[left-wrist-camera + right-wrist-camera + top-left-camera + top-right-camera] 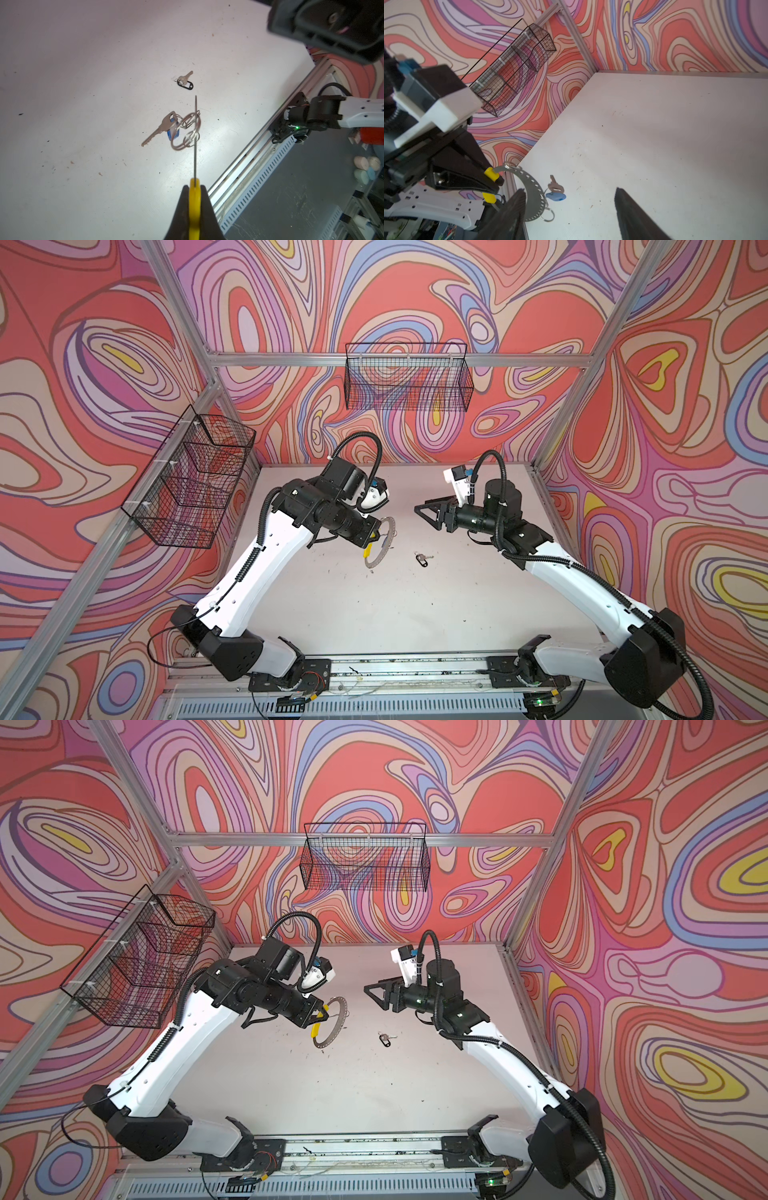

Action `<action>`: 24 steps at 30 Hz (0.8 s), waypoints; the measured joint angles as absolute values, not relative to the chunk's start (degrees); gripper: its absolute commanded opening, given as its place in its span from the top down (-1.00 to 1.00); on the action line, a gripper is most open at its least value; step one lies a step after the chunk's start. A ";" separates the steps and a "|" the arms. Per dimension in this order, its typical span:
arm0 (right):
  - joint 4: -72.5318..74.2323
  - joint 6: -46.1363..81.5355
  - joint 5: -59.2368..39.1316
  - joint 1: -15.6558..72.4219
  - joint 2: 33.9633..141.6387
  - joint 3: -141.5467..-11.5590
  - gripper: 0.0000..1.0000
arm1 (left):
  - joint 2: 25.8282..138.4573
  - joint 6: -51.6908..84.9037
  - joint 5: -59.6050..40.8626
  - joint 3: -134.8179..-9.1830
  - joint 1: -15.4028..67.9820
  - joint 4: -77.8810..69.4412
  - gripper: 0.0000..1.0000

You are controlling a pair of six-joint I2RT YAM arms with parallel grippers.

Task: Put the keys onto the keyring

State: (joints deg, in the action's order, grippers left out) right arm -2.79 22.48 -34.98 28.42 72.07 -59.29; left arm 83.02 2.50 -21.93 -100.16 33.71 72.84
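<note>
My left gripper is shut on the yellow sleeve of the keyring and holds it above the table. The left wrist view shows the ring edge-on. A silver key with a blue tag hangs from a wire loop at the ring's rim. The other key, with a black tag, lies flat on the table to the right of the ring. My right gripper hovers open to the right of the ring, holding nothing.
A black wire basket hangs on the left wall and another on the back wall. An aluminium rail runs along the front edge of the white table.
</note>
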 measured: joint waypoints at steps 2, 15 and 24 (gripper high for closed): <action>-4.43 20.53 -35.38 31.29 72.03 -59.64 -0.51 | 83.02 1.04 -25.34 -100.16 33.71 73.84 1.00; -7.35 16.16 -43.59 34.59 71.57 -62.11 -0.05 | 81.84 -4.10 -38.39 -99.55 33.47 75.77 1.00; -8.67 15.92 -47.20 35.09 71.13 -62.46 0.21 | 81.65 -4.75 -40.95 -98.13 33.39 75.61 1.00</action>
